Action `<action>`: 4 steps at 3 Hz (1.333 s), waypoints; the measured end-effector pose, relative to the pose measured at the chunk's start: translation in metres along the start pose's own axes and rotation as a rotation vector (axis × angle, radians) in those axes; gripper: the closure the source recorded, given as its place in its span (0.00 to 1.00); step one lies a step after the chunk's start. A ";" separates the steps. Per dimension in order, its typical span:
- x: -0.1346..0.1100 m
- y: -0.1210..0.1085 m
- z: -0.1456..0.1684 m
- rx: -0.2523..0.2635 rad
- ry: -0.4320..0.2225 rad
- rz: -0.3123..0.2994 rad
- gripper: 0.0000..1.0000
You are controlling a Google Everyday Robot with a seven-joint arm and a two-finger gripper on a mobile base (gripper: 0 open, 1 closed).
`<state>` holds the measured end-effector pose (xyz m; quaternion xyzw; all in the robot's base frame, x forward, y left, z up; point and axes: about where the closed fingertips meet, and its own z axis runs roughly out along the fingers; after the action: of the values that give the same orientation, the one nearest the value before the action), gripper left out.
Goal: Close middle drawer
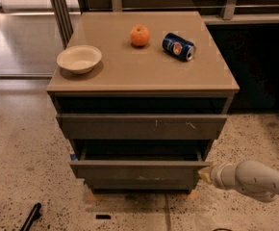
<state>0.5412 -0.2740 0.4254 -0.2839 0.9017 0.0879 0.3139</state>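
Two drawers stand proud: the scratched upper drawer point(142, 126) and, below and further out, the middle drawer point(134, 170). My tool point(204, 173) sits low at its rt front corner (touching, I think) bc a push inward shuts it. Tool spread or pressed: can't tell.

The middle drawer point(139, 169) stands pulled out of the cabinet point(130, 76), further than the scratched drawer point(142, 126) above it. The gripper point(205, 173) is low on the right, at the middle drawer's right front corner. On top are a bowl point(79, 58), an orange point(139, 35) and a can point(178, 46) on its side.
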 end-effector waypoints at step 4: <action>-0.047 -0.022 0.022 0.029 -0.034 -0.057 1.00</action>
<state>0.5951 -0.2633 0.4377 -0.3033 0.8890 0.0708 0.3356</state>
